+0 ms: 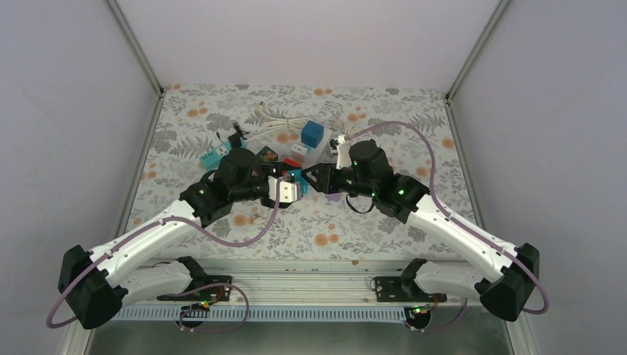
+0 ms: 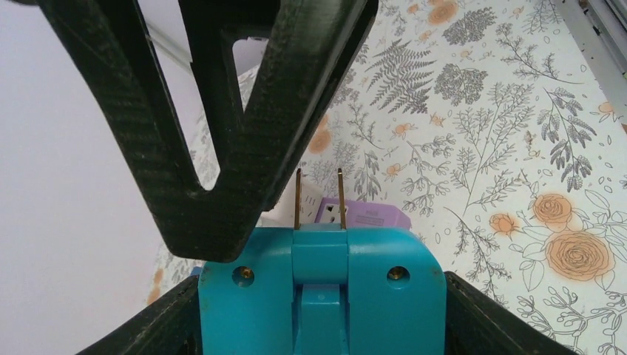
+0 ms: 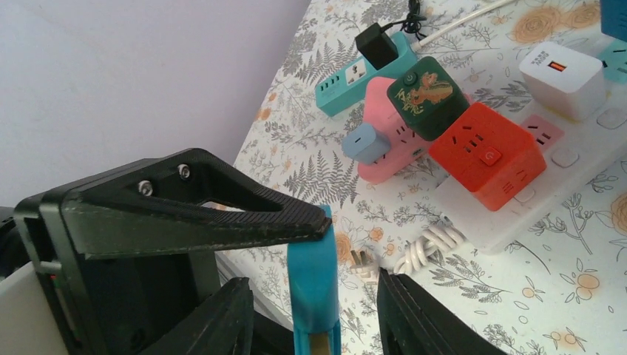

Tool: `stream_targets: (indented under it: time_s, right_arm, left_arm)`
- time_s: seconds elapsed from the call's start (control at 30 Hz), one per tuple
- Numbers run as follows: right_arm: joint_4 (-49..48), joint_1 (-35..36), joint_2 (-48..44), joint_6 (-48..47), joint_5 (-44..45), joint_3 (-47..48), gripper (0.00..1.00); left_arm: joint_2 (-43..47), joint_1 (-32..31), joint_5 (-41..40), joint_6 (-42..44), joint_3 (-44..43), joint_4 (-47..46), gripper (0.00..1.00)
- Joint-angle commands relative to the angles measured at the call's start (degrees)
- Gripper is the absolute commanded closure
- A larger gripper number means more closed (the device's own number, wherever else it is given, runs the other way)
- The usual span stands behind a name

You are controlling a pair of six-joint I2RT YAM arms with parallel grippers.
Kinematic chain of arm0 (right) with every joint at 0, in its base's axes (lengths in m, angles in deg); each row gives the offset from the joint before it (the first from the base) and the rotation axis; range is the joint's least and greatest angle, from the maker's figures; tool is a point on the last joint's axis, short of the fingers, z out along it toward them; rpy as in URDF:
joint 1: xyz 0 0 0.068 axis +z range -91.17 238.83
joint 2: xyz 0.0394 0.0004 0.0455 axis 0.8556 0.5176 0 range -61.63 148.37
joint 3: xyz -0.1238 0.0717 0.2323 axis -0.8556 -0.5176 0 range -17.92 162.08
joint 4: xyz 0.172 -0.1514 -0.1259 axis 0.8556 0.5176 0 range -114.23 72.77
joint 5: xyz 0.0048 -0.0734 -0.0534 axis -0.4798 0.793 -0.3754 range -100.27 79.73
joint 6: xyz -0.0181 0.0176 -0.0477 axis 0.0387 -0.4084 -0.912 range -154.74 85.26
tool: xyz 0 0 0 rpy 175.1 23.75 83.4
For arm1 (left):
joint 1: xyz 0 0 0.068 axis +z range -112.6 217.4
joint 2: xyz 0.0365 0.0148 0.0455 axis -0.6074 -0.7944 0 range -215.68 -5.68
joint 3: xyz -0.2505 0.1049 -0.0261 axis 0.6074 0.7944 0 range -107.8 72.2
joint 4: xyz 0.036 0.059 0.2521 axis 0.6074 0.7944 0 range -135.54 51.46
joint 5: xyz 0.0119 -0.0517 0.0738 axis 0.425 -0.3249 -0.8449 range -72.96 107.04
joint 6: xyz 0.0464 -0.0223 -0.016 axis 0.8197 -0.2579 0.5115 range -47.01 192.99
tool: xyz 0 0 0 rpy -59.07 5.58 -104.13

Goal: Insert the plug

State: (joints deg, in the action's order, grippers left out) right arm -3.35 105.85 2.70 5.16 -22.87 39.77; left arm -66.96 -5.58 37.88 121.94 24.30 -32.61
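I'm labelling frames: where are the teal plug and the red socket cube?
teal plug (image 2: 322, 292), left wrist view, middle of its body.
red socket cube (image 3: 484, 151), right wrist view, its top face.

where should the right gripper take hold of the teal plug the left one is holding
Take the teal plug by its two broad flat faces, coming from the end with the prongs, crosswise to the left gripper, which holds its narrow edges. The right gripper sees it edge-on between its open jaws, so closing there should clamp flat surfaces.
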Motion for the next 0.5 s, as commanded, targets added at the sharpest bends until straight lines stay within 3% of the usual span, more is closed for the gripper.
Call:
stream_targets:
  time_s: [0.0, 0.3, 0.47]
  right_arm:
    - [-2.31, -0.99, 0.69, -1.31, -2.90, 0.39, 0.55]
    - [-3.95, -2.14, 1.83, -1.85, -7.38, -0.73, 0.66]
    - [-4.29, -2.38, 2.46, -1.20, -8.65, -1.36, 0.64]
  left_arm:
    - [1.46, -0.35, 1.80, 1.87, 0.83, -1.40, 0.39]
    - [2.39, -0.35, 3.51, 2.78, 2.11, -3.17, 0.39]
    - [2.55, -0.35, 3.68, 3.04, 2.83, -4.53, 0.39]
